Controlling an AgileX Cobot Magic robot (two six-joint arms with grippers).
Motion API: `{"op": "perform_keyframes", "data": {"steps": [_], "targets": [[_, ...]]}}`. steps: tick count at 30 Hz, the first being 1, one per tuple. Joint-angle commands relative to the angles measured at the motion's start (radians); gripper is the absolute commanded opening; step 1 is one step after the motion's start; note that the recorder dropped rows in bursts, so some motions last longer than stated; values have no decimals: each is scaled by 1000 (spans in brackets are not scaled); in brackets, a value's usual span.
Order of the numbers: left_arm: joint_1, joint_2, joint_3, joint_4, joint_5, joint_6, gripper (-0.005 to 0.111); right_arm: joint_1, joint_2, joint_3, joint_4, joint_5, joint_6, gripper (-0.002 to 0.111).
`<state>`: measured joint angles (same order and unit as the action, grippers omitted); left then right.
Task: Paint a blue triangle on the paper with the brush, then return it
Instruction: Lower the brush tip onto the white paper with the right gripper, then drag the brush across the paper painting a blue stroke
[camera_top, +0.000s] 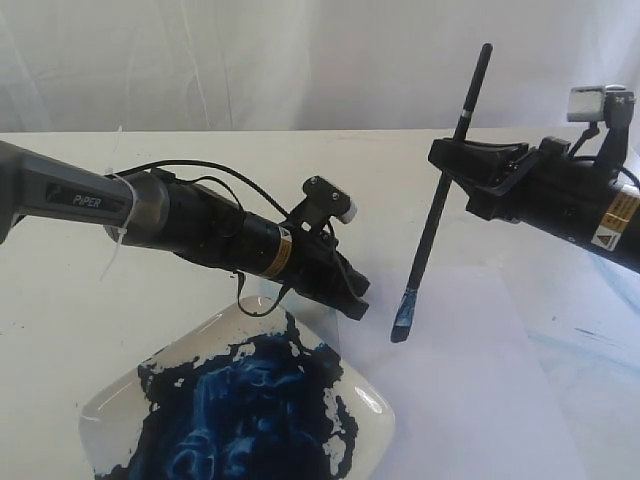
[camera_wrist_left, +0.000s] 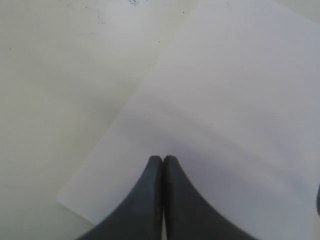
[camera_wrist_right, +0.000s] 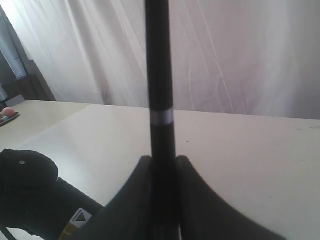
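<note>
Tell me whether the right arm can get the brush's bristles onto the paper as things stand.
Probably yes. The right gripper holds the brush bristles-down over the paper, with nothing visible beneath them. The shut left gripper sits off to one side, by the paint dish.

— Any writing that can be read?
— One word, "PiPER", in pale letters on the grey link of the left arm (camera_top: 60, 195).
— And the stickers?
— The right arm (camera_top: 560, 195) carries a yellow label (camera_top: 622, 210) with a warning triangle (camera_top: 603, 238) beside it, but the print is too small to read. The right wrist view shows a triangle sticker (camera_wrist_right: 78, 217) on the left arm, also illegible.
</note>
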<state>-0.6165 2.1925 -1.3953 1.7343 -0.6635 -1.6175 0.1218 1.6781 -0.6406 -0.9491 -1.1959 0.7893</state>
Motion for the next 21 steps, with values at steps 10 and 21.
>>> {"op": "perform_keyframes", "data": {"steps": [10,21], "targets": [[-7,2,-1,10,5,0,0,-1,-1,2,11,30,-29,0],[-7,2,-1,10,5,0,0,-3,-1,2,18,82,-58,0]]}}
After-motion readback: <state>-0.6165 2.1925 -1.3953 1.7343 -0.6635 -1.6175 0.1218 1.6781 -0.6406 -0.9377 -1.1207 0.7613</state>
